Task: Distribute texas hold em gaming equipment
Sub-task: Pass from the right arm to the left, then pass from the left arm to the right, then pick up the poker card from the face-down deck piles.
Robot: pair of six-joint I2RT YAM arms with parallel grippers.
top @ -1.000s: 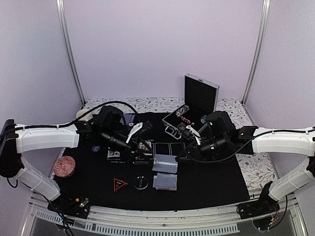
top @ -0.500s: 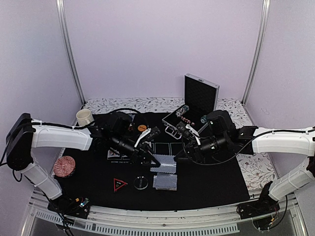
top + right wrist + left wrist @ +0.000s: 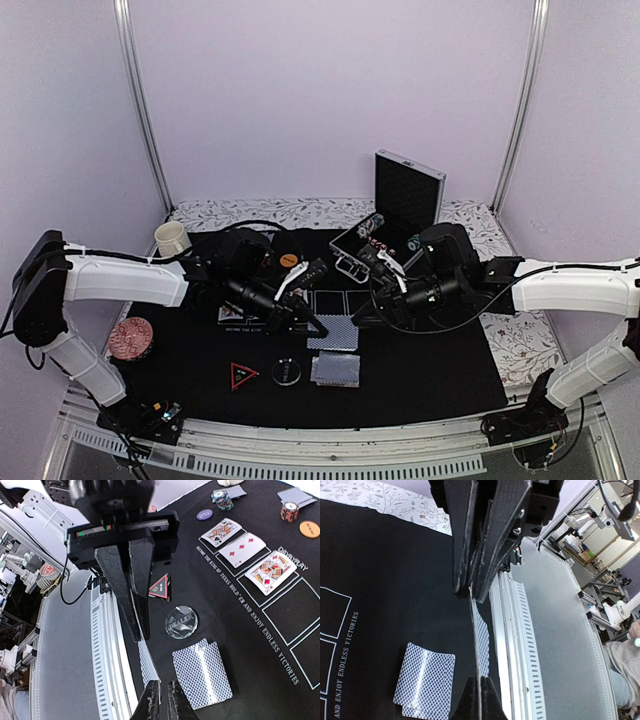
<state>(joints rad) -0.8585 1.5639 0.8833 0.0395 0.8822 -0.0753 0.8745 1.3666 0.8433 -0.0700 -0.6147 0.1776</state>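
Item: one grey-blue diamond-backed playing card (image 3: 336,340), held above the black felt mat (image 3: 420,370) at mid-table, its long axis running from arm to arm. We note the left gripper (image 3: 480,690) pinched shut on one end. The right gripper (image 3: 161,690) stands narrow about the other end, and we cannot tell whether it grips.

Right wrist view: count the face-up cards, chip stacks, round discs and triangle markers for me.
Face-up cards: 3
Chip stacks: 2
Round discs: 3
Triangle marker: 1
Total: 9
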